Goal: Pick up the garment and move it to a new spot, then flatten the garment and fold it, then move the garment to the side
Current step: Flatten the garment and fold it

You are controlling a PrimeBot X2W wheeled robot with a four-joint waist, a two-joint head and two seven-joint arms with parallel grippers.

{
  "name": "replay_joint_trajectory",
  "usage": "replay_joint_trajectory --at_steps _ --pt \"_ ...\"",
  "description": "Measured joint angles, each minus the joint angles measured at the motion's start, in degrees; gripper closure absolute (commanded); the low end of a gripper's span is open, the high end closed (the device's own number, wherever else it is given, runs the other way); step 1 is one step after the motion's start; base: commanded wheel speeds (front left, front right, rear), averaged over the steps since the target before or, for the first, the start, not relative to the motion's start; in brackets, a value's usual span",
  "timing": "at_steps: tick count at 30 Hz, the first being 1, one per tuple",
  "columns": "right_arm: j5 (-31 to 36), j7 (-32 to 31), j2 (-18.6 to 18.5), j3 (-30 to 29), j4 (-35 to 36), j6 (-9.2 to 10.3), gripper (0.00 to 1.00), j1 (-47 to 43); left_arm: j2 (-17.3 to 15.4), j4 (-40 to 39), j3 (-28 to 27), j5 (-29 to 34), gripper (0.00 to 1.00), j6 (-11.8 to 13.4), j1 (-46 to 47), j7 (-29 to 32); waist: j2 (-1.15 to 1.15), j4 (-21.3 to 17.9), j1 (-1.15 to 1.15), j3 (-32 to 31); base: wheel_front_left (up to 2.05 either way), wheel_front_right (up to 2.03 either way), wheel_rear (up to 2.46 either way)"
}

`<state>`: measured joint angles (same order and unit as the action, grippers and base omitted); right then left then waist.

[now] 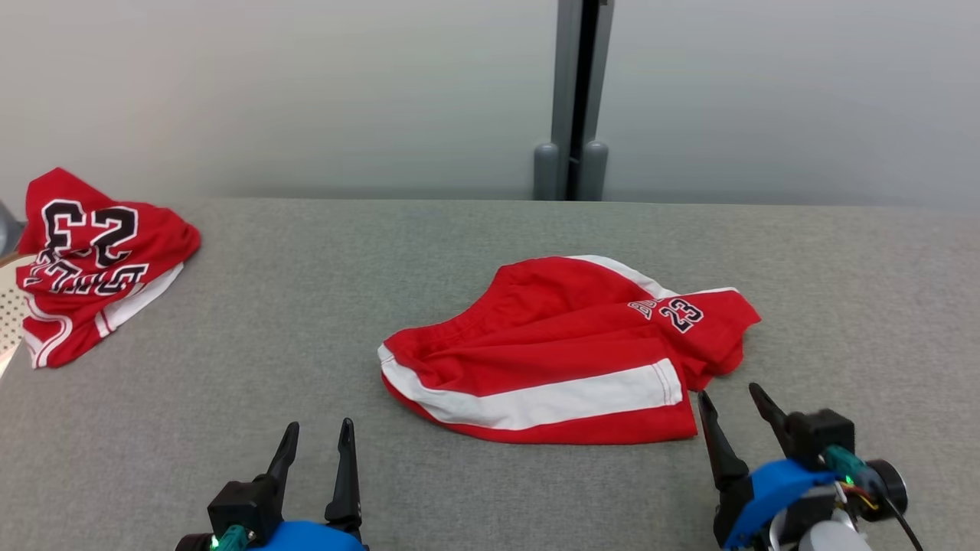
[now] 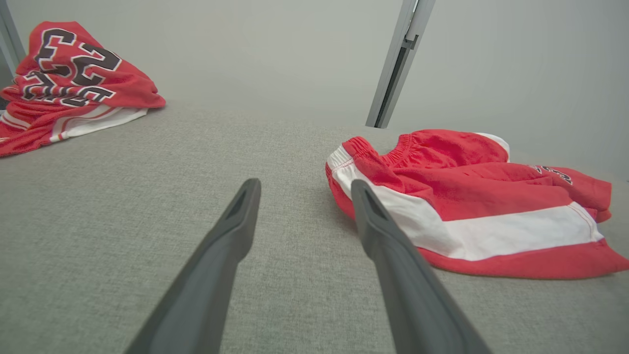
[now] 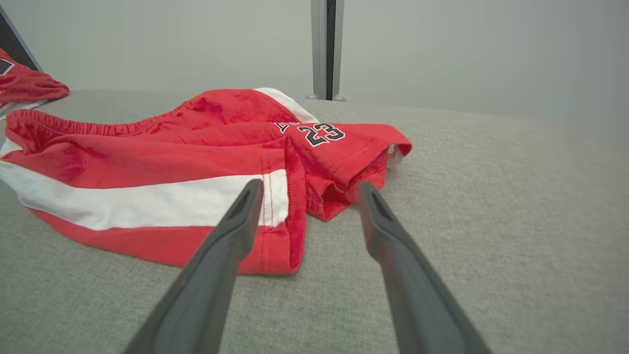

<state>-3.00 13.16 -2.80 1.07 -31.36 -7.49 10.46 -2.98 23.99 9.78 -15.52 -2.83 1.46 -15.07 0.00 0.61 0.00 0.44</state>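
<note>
Red shorts with a white side stripe and a black "23", the garment (image 1: 566,352), lie loosely rumpled on the grey table, right of centre. In the left wrist view the garment (image 2: 467,196) shows its elastic waistband; in the right wrist view the garment (image 3: 162,162) shows its leg hem. My left gripper (image 1: 318,435) stands open near the front edge, left of the shorts and apart from them. My right gripper (image 1: 731,396) is open just off the shorts' front right corner, holding nothing. The left gripper (image 2: 302,184) and right gripper (image 3: 307,186) both show empty, spread fingers.
A second red garment (image 1: 92,260) with "23" lettering, a jersey, lies crumpled at the far left edge over a pale perforated object (image 1: 9,314). A grey wall with a vertical post (image 1: 574,99) stands behind the grey table (image 1: 306,306).
</note>
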Motion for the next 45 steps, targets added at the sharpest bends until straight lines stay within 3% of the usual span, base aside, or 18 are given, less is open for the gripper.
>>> replay_joint_trajectory --at_steps 7,15,26,40,45 --pt "1.2 -5.63 0.0 0.08 -12.44 0.0 0.0 9.0 0.02 -0.07 -0.32 0.49 0.0 -0.05 1.12 0.0 0.0 3.39 0.0 2.2 0.0 0.0 0.0" --pt "2.35 -5.52 -0.62 0.4 -20.01 0.0 0.0 13.58 0.03 -0.09 -0.9 0.88 0.0 -0.05 2.04 0.0 0.0 6.02 0.0 4.63 0.0 0.0 0.0" --pt "0.14 -1.97 -0.37 5.79 -24.09 0.0 0.0 17.39 0.05 -0.08 -1.32 0.89 0.0 0.0 2.22 0.0 0.0 5.61 0.01 5.47 0.0 0.0 0.0" --pt "-2.15 -1.29 -2.18 7.8 -28.81 0.0 0.0 22.25 0.05 -0.23 -0.77 0.88 0.0 0.01 3.37 0.0 0.0 5.07 0.0 7.01 0.0 0.0 0.0" --pt "-3.67 -1.23 -1.35 11.27 -29.6 0.0 0.0 22.47 0.05 -0.05 -0.77 0.9 0.0 0.01 3.37 0.0 0.0 5.02 0.0 7.06 0.0 0.0 0.0"
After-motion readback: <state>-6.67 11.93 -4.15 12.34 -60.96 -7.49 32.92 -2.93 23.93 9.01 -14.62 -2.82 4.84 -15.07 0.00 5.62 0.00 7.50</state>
